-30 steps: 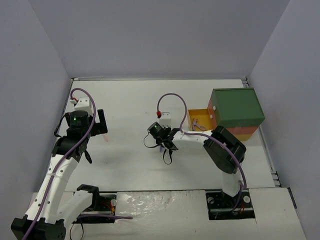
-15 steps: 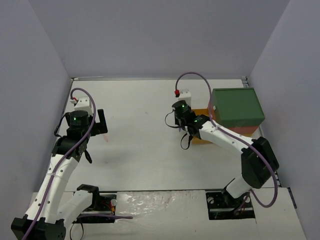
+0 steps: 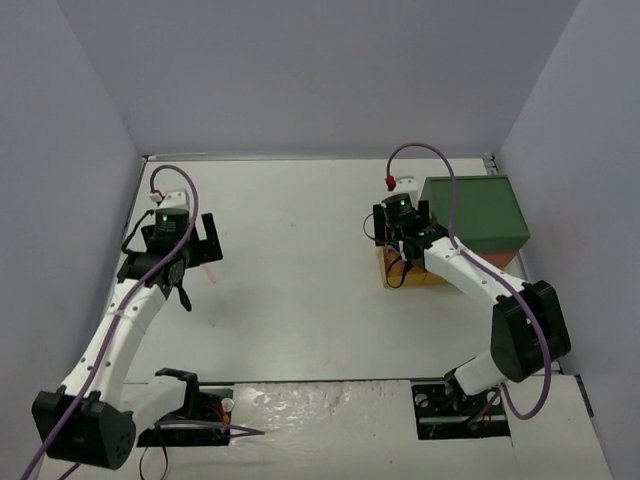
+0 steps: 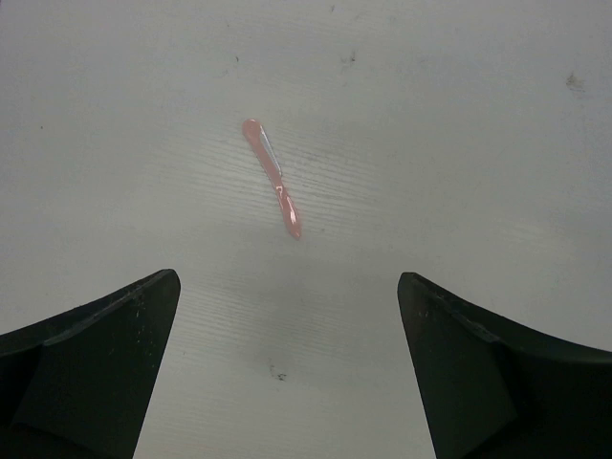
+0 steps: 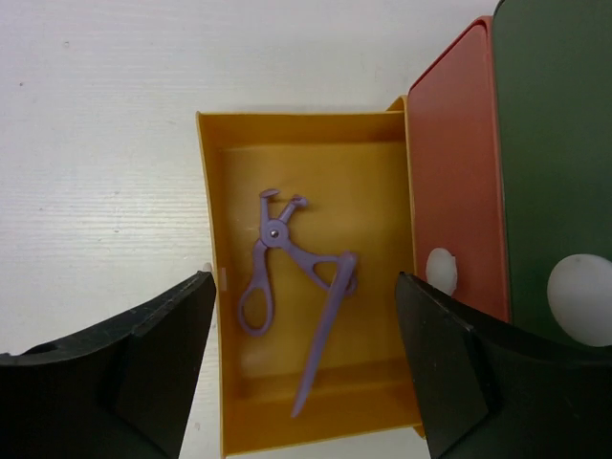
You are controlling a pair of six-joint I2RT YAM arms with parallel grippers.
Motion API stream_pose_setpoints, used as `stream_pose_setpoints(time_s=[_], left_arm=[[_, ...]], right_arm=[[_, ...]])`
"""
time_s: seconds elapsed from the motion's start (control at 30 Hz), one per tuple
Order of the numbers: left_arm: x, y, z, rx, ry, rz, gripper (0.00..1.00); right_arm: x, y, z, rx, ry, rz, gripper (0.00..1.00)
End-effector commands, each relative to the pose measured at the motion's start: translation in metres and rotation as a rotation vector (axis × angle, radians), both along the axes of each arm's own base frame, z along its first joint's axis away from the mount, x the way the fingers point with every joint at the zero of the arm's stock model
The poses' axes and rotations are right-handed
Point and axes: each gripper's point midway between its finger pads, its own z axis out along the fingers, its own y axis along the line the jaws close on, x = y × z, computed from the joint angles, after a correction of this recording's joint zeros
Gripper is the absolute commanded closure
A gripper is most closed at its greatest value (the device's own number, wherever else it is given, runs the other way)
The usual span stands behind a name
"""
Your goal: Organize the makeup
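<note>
The left gripper (image 4: 287, 287) hangs over the worktop (image 3: 300, 310) near its left edge, about midway between the near and far edges. Its two dark fingers (image 4: 96, 368) are spread wide apart and hold nothing. Just ahead of the fingertips the pink stick (image 4: 273, 178) lies flat on the bare white surface, slanted and touching nothing else. It has a pale streak along its upper half. From the top camera it is only a faint pink mark, so I cannot make out its ends there.

The box (image 3: 475, 212) stands close to the right edge, towards the far right corner. A yellow tray (image 5: 215, 191) juts out from its left side, next to the red layer (image 5: 454, 153) and the green lid (image 5: 555, 115) (each of those two carries a round white knob (image 5: 441, 271)).

The right gripper (image 5: 304, 287) is poised directly above this tray with its fingers (image 5: 143, 368) parted wide and empty. Two makeup pieces lie on the tray floor. One is a lilac scissor-shaped tool (image 5: 258, 287) with a loop handle. The other is a lilac wand (image 5: 323, 335), whose upper end meets the arm of the first tool. Its lower end points at the tray's near wall.
</note>
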Motion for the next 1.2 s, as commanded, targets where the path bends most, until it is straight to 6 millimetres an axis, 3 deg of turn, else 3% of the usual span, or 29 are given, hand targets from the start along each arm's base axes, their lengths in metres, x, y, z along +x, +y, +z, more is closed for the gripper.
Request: stream_pose_setpoints(time_s=[0.0, 0.13, 0.23, 0.33, 0.57, 0.8, 1.17], left_arm=[[0.014, 0.0, -0.005, -0.072, 0.056, 0.128, 0.03], [0.021, -0.003, -0.029, -0.1, 0.12, 0.173, 0.03], [0.028, -0.003, -0.046, -0.102, 0.158, 0.212, 0.03], [0.04, 0.0, -0.062, -0.079, 0.201, 0.245, 0.03], [0.07, 0.008, -0.097, -0.099, 0.282, 0.292, 0.12], [0.093, 0.034, -0.123, -0.165, 0.295, 0.33, 0.28], [0.099, 0.044, -0.15, -0.169, 0.361, 0.337, 0.48]], right_arm=[[0.002, 0.012, 0.045, 0.082, -0.099, 0.045, 0.16], [-0.009, 0.028, 0.08, 0.189, -0.162, 0.134, 0.01], [-0.024, 0.037, 0.111, 0.277, -0.232, 0.195, 0.0], [-0.037, 0.041, 0.123, 0.328, -0.264, 0.231, 0.0], [-0.055, 0.038, 0.123, 0.352, -0.278, 0.26, 0.0], [-0.061, 0.038, 0.116, 0.354, -0.269, 0.274, 0.0], [-0.063, 0.038, 0.11, 0.35, -0.255, 0.279, 0.0]])
